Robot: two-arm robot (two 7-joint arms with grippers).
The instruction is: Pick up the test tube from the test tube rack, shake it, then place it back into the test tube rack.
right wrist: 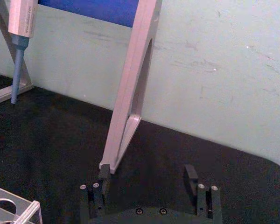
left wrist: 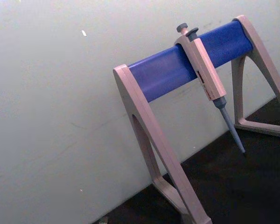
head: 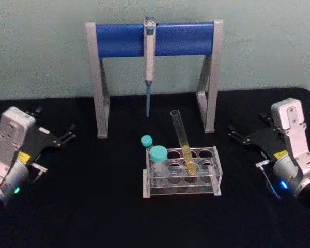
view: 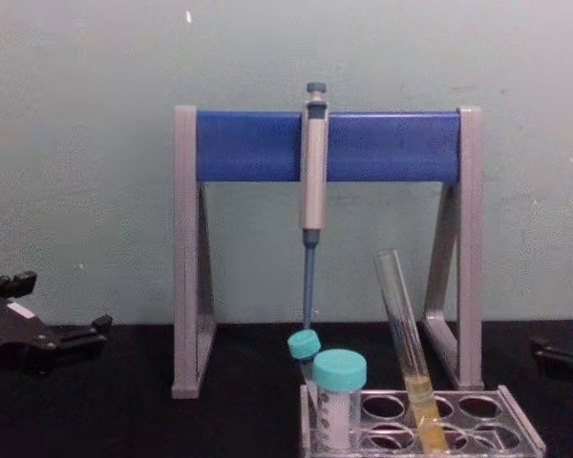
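The test tube [head: 182, 140] is a long clear glass tube with yellow liquid in its lower part. It leans to the left in a middle hole of the test tube rack [head: 217, 178], a low clear plastic rack at the table's centre. In the chest view the test tube [view: 406, 339] rises slanted out of the rack [view: 520, 429]. My left gripper [head: 71, 132] rests open at the far left, well away from the rack. My right gripper [head: 231, 132] rests open to the rack's right; in the right wrist view its fingers [right wrist: 191, 175] stand wide apart with nothing between them.
Two teal-capped tubes [head: 157, 155] stand at the rack's left end. Behind the rack is a tall grey-legged stand with a blue crossbar [head: 121, 39], and a grey-blue pipette [head: 149, 57] hangs from its middle. A pale wall closes the back of the black table [head: 93, 206].
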